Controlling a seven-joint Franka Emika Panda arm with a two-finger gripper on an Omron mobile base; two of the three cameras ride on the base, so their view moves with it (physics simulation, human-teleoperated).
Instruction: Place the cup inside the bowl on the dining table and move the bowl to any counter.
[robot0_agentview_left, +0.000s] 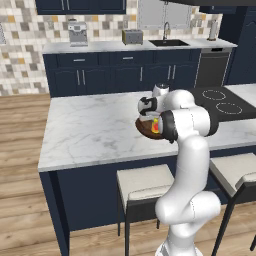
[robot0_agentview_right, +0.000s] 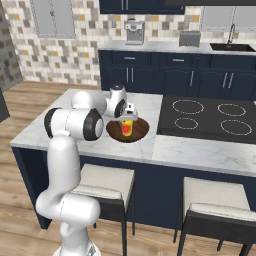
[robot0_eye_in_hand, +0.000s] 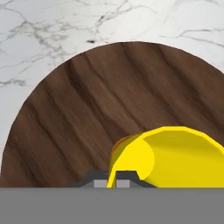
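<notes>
A yellow cup (robot0_eye_in_hand: 175, 153) with a red mark sits in the dark brown, grain-streaked bowl (robot0_eye_in_hand: 87, 109) on the white, grey-veined table (robot0_agentview_left: 90, 130).

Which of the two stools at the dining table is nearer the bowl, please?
The stool directly below the bowl, beside the robot; the other stool sits under the cooktop end.

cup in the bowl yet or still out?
In. The cup stands upright within the bowl's rim on the dining table, with the gripper right above it. Whether the fingers grip it: cannot tell.

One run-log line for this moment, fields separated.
gripper: over bowl, holding cup | small yellow cup: in wide brown wooden bowl | bowl: on marble dining table
</notes>
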